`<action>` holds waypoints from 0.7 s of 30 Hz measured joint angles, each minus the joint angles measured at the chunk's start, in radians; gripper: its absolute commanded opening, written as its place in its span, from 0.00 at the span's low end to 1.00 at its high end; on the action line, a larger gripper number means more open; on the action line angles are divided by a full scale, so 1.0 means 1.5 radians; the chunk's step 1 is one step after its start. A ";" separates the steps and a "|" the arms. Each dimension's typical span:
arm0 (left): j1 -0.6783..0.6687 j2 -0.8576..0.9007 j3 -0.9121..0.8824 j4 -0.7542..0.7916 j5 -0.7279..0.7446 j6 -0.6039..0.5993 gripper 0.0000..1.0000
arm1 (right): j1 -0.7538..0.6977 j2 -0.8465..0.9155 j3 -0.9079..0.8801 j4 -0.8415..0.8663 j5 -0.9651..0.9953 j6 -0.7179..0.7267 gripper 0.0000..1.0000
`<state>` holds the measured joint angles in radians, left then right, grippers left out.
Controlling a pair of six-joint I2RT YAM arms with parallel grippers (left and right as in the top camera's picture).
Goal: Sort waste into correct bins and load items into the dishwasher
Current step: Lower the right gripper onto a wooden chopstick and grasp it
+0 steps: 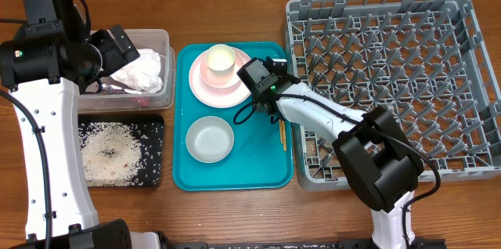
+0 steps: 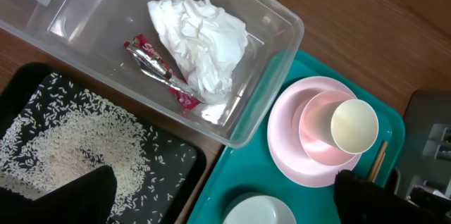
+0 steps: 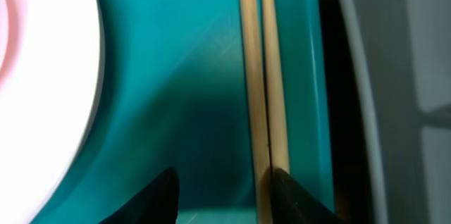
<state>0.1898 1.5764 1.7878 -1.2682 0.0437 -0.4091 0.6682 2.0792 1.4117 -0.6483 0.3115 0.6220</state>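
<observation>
Right gripper [image 3: 224,199]: jaws apart, at the bottom edge of the wrist view, either side of the left one of the chopsticks [image 3: 262,97]. One fingertip [image 3: 296,199] meets them; cannot tell whether it touches.

Chopsticks lie side by side along the right rim of the teal tray [image 1: 266,167], centre of the overhead frame, just beside the grey dish rack [image 1: 391,77].

Left gripper [image 2: 222,197]: jaws wide apart, upper left of the overhead frame, above the clear tub [image 2: 271,55], which holds the napkin [image 2: 201,41] and the red wrapper [image 2: 158,72].

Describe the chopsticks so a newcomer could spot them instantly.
Find the big teal tray. Along its edge nearest the grey rack lie the chopsticks, side by side. They alone are thin, straight and wooden; everything else on it is round.
</observation>
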 measured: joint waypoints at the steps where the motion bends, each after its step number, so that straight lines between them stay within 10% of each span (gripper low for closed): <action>1: 0.000 0.000 0.000 0.000 0.000 0.000 1.00 | 0.000 0.000 0.000 0.001 -0.007 0.001 0.43; 8: 0.000 0.000 0.000 0.000 0.000 0.000 1.00 | 0.000 0.000 0.000 0.006 -0.074 0.004 0.42; 12: 0.000 0.000 0.000 0.000 0.000 0.000 1.00 | 0.000 0.000 0.000 0.008 -0.090 0.004 0.21; 21: 0.000 0.000 0.000 0.000 0.000 0.000 1.00 | 0.000 0.000 0.000 0.005 -0.098 0.005 0.12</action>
<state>0.1898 1.5764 1.7878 -1.2682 0.0441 -0.4091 0.6678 2.0796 1.4117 -0.6403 0.1646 0.6289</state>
